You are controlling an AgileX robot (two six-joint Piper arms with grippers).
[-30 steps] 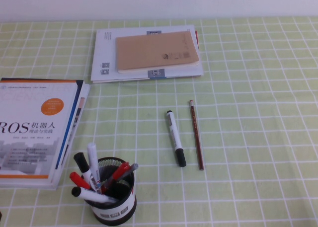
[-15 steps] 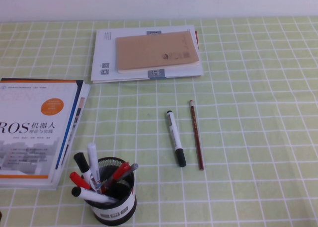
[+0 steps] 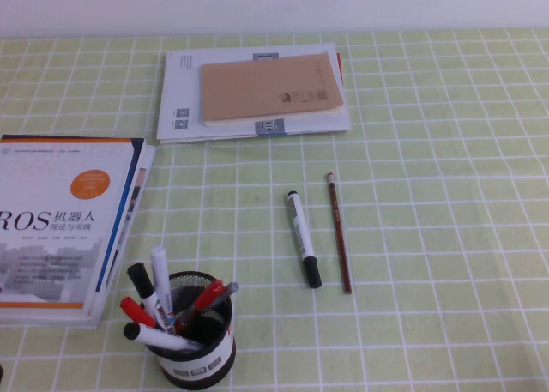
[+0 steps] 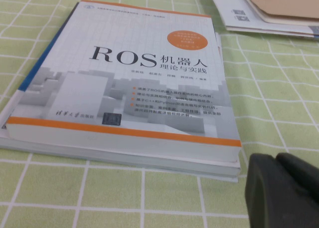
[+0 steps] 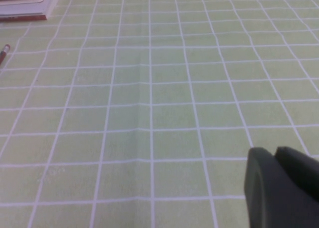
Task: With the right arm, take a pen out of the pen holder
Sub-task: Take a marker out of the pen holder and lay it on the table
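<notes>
Nothing has shifted since the earlier frames; every object lies where it did and neither arm shows in the high view. The table [image 3: 446,109], under a green checked cloth, carries a ROS textbook [image 3: 60,229] at its left edge. Toward the far edge lies a stack of white sheets [image 3: 184,100] with a brown notebook [image 3: 268,87] on top. The black mesh pen holder [image 3: 202,349] stands upright at the near edge, left of the middle, with several pens [image 3: 161,276] leaning in it, all still inside. Near the table's middle a white marker [image 3: 303,238] and a red pencil [image 3: 338,232] lie side by side, apart. The right gripper [image 5: 276,160] hangs over bare cloth on the right side, closed on nothing. The left gripper [image 4: 276,168] sits low beside the textbook's near corner; I cannot tell whether it is open or closed.
</notes>
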